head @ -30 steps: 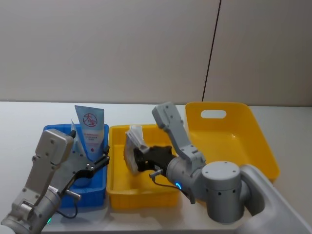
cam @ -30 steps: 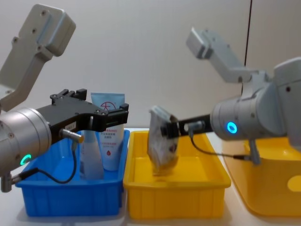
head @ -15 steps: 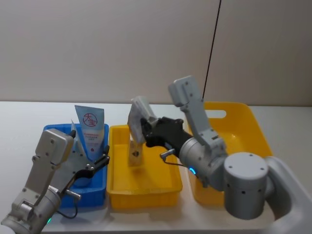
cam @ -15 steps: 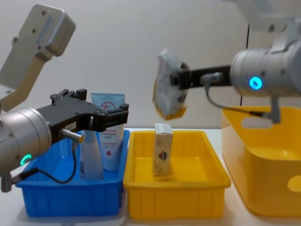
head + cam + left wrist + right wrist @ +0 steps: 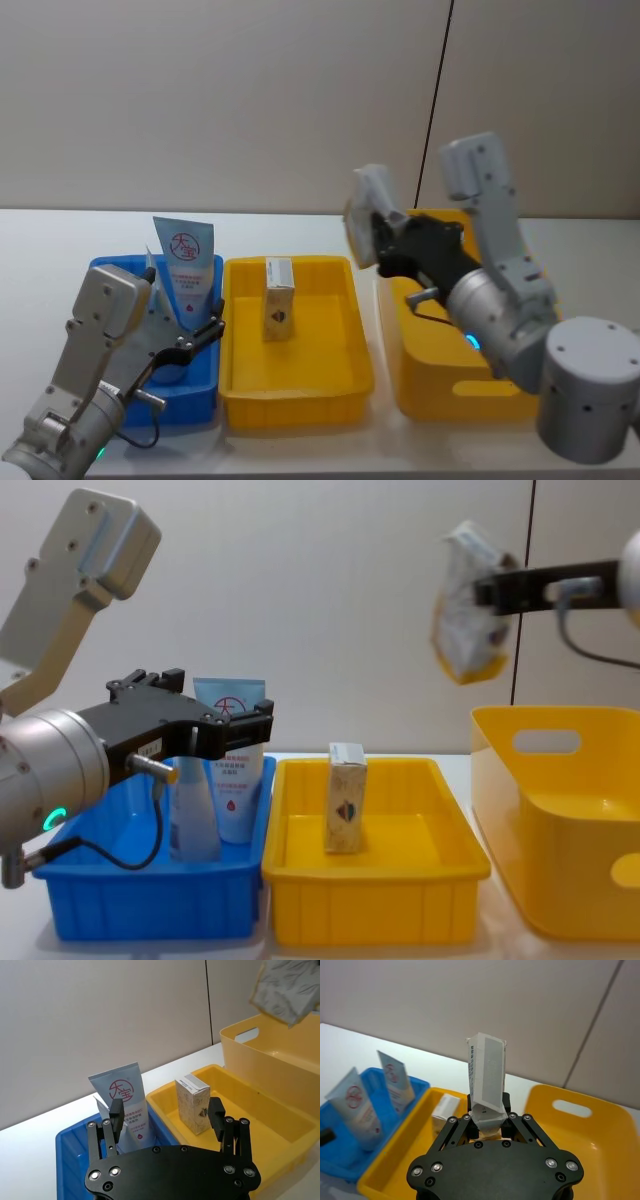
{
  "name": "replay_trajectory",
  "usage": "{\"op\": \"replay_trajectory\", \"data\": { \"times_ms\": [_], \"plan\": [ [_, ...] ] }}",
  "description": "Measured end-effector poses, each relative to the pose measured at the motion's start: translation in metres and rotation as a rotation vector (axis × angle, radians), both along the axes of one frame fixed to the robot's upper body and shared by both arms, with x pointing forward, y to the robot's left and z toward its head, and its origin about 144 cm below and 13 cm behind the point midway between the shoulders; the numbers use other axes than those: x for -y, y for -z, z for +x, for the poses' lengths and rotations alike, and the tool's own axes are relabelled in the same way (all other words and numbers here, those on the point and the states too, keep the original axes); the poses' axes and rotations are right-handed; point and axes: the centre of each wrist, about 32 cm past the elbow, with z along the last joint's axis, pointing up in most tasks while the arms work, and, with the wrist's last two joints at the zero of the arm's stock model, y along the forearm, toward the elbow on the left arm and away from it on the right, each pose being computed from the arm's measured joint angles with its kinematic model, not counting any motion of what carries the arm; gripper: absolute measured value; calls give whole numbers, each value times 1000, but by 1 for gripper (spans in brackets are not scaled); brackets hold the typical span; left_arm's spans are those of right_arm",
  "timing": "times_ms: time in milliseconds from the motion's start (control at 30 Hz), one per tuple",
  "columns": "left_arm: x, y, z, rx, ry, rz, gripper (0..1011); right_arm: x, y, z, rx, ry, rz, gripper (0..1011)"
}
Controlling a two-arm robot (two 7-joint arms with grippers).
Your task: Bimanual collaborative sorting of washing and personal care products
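Right claw (image 5: 497,590): pressed together on a crumpled grey-white packet (image 5: 468,605) and held high in the upper right of the chest view.
Packet and claw: the packet is pinched by its lower end in the right wrist view, and the rest stands up past the fingertips. It is held well above the containers, roughly over the edge where the large yellow bin (image 5: 560,880) meets the small yellow tray (image 5: 370,915).
Left claw (image 5: 166,1115): spread wide and seen at the lower left of the head view, over the blue tray (image 5: 190,408).
Tubes: two light blue squeeze tubes (image 5: 355,1107) (image 5: 395,1082) are stood upright in the blue tray, just beyond the left claw's fingers. Contact cannot be told.
Box: a cream cardboard box (image 5: 278,298) is stood upright in the small yellow tray at mid-frame, apart from both claws.
Tabletop (image 5: 40,250): white. The blue tray sits at the left, the small yellow tray at the centre and the bin at the right.
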Motion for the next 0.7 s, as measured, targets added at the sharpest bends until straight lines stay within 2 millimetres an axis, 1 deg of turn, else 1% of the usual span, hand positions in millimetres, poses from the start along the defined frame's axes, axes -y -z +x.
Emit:
{"op": "replay_trajectory", "data": {
  "times_ms": [167,400,533,567,700],
  "plan": [
    [0,0,0,0,0,0,1002,18,-1,-6,-11,78,-8,205],
    [0,0,0,0,0,0,1001,42,1,-7,-48,180,-17,205],
    [0,0,0,0,0,0,1002,57,7,0,-93,244,-24,206],
    [0,0,0,0,0,0,1001,57,7,0,-93,244,-24,206],
    [0,0,0,0,0,0,1001,69,13,14,-140,289,-23,206]
  ]
}}
